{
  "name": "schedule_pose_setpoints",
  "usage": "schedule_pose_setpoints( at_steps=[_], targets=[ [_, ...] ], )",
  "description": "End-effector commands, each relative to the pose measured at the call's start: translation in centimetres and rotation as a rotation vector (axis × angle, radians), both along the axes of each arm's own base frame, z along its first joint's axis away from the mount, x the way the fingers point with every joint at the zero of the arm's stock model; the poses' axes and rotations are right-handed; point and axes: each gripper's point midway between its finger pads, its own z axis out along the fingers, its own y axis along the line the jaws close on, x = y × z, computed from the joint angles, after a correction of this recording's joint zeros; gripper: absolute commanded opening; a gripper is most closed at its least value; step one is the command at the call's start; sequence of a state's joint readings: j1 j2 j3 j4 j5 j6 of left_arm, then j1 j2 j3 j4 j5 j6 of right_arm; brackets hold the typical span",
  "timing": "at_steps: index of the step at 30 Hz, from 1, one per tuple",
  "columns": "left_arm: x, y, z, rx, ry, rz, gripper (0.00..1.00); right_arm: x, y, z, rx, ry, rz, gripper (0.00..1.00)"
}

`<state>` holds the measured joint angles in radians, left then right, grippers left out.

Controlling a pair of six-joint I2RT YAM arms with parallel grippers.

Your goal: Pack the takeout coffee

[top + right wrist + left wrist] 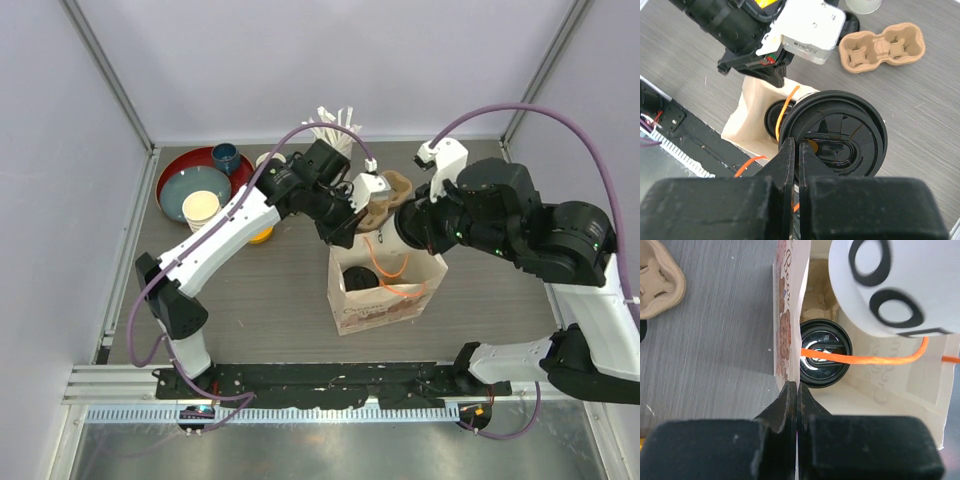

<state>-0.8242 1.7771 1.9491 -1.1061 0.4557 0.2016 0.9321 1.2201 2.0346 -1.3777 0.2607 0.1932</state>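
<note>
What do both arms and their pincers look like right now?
Both arms, left arm and right arm, have white links with black joints, and a lilac cable loops along each. A white block sits at each wrist. The left pincer and right pincer share black fingers that taper to thin tips.

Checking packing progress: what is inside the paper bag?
One black-lidded cup sits inside the bag, an orange cord crossing it. Its lid hides the cup body and floor beneath.
</note>
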Motion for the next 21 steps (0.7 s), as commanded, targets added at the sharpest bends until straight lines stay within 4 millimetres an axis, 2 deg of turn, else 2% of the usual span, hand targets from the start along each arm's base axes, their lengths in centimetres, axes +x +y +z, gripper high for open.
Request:
schedule_pose_setpoints(
  at_steps=[1,5,6,12,15,21],
  targets=[
    [0.6,3.3,2.1,0.014,-0.064,0.011,0.0,-1.8,-0.2,-3.8,-0.14,0.134,0.087,0.01],
    [1.0,5.0,2.0,0.01,-0.03,0.019,0.0,-1.3,0.1,-4.8,-0.19,0.143,0.094,0.01],
    [1.0,5.3,1.9,0.01,-0.024,0.019,0.0,-1.0,0.4,-5.6,-0.221,0.158,0.1,0.01],
    [0.6,5.6,1.3,0.005,-0.012,-0.005,0.0,0.3,2.0,-9.0,-0.316,0.207,0.139,0.01],
    [0.5,5.4,1.1,-0.004,0.0,-0.013,0.0,0.7,3.8,-10.8,-0.306,0.23,0.191,0.01],
    [0.8,5.6,1.4,-0.025,-0.012,-0.002,0.0,2.1,4.7,-14.8,-0.346,0.278,0.221,0.01]
  ],
)
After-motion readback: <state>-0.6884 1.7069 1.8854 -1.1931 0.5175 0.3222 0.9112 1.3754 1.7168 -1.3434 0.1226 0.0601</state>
